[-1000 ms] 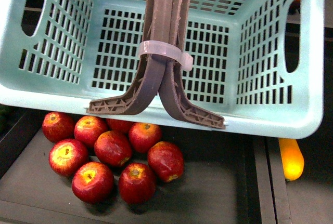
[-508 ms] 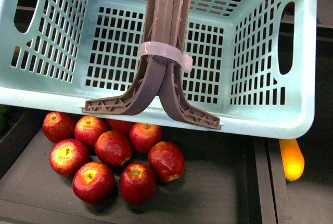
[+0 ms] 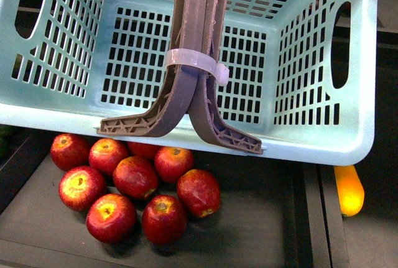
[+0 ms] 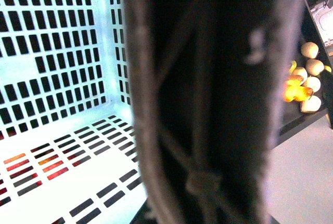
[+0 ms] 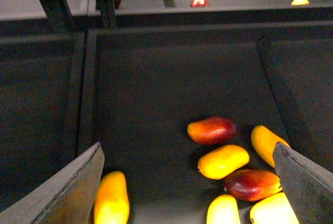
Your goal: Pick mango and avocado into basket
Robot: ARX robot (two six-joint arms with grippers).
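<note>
The pale teal basket hangs close in front of me, filling the upper front view. Its two brown-grey handles are bound with a white zip tie. My left gripper is shut on the basket; the handle fills the left wrist view and hides the fingers. My right gripper is open above a dark bin, with a yellow mango lying below it towards one finger. Another yellow mango shows at the right, below the basket. The avocado is out of view.
Several red apples lie in a dark tray under the basket. The right gripper's bin holds more yellow mangoes and two red-blushed ones. Dark dividers separate the bins. Pale round fruits sit on a shelf beyond the handle.
The basket has shifted slightly left and up in the front view. The apples and the yellow mango have not moved.
</note>
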